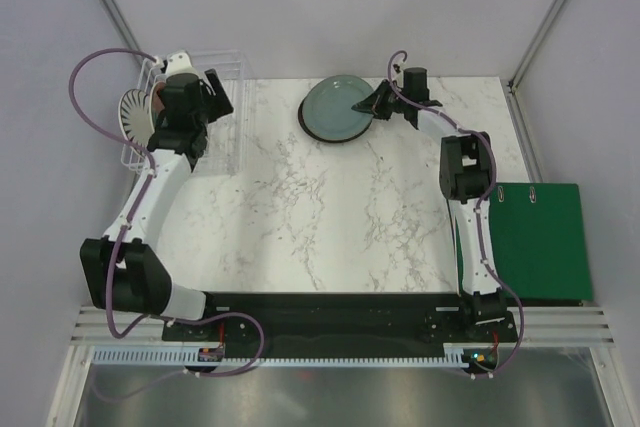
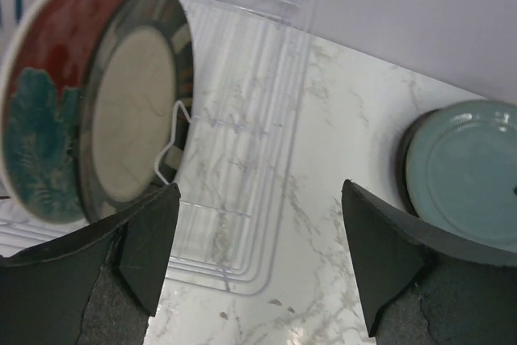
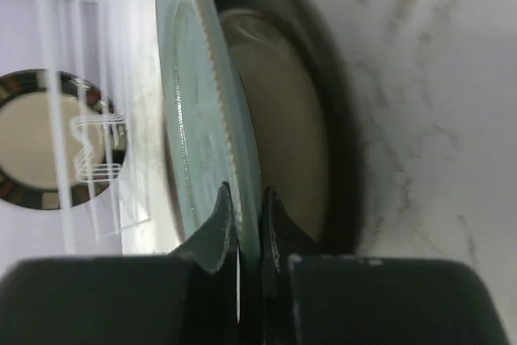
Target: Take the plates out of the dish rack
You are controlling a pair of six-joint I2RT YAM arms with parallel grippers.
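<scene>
Plates (image 2: pixel 133 111) look rigid, slick, breakable; I'd pinch rims. Left gripper (image 2: pixel 260 199) gapes; right gripper (image 3: pixel 249 199) clamps the grey-teal plate (image 3: pixel 190 94).

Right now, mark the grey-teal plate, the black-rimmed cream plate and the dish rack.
grey-teal plate (image 1: pixel 330 110): top external view, its flat centre.
black-rimmed cream plate (image 2: pixel 133 127): left wrist view, its cream centre.
dish rack (image 2: pixel 234 179): left wrist view, bare tray base.
</scene>
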